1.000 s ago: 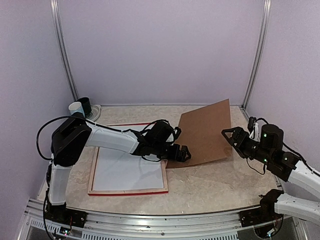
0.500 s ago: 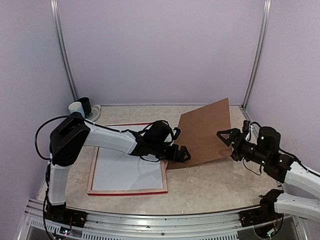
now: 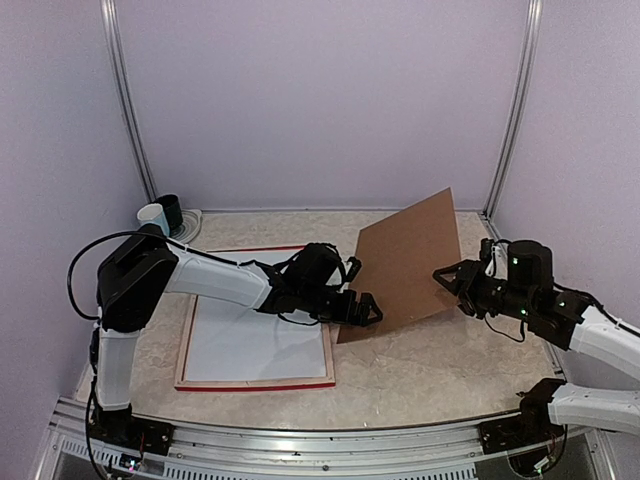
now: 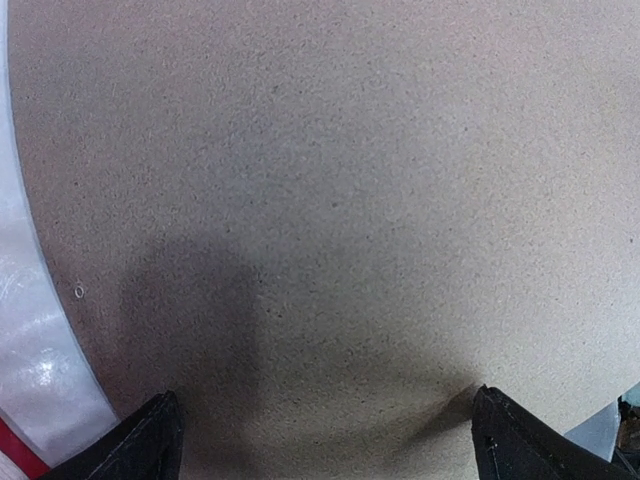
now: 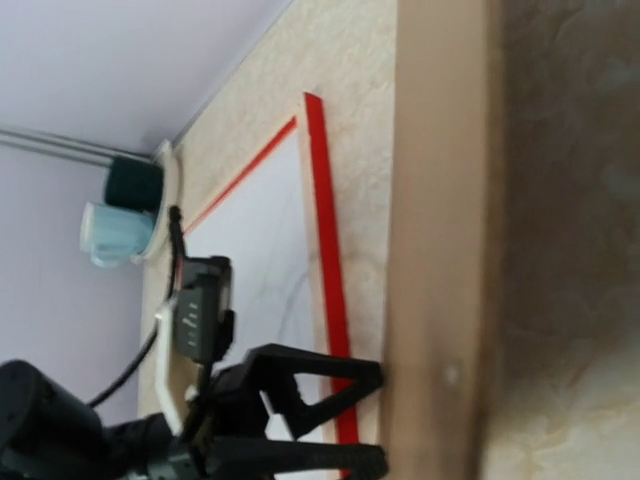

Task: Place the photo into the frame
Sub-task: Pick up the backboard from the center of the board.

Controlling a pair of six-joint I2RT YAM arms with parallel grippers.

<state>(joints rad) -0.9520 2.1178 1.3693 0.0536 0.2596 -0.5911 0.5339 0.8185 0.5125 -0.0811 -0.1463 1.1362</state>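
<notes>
Found the frame flat on the table, left of centre, with a red outer edge, pale wood inside it and a white sheet filling it. Noted a brown board just to its right, tilted, lower left corner down beside the frame's right side. Observed the left gripper at that corner, jaws spread wide. Observed the right gripper at the board's right edge, jaws partly drawn in; unable to tell whether clamped. Recorded a pale cup and a dark cup at the far left corner.
</notes>
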